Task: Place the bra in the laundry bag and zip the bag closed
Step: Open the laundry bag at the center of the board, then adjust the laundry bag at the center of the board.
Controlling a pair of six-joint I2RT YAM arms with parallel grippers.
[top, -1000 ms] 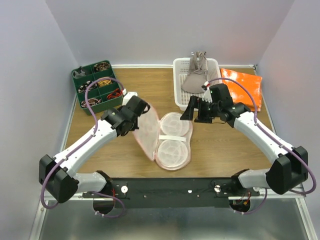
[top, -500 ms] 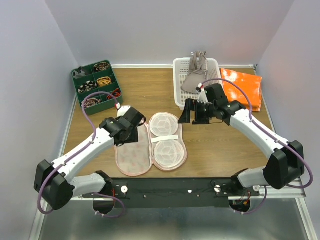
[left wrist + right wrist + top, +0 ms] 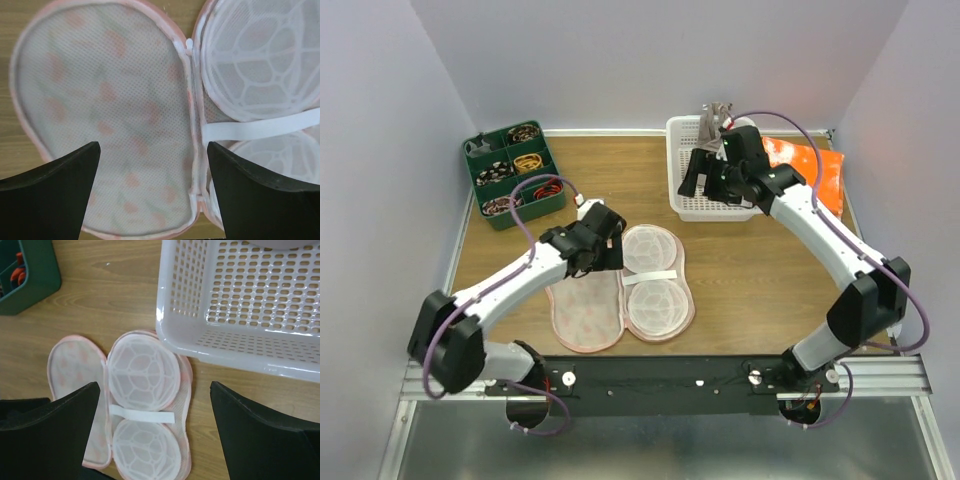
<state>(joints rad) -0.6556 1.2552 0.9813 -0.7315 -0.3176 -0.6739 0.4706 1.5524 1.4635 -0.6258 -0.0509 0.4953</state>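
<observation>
while the laundry bag (image 3: 105,125) lies opened flat directly beneath the left gripper (image 3: 152,170), that gripper's fingers stand apart, empty. the right gripper (image 3: 152,410), fingers likewise apart, hangs above the white basket (image 3: 240,340) near rim; the bra (image 3: 711,120) lies beyond it, at the basket's far end.
</observation>
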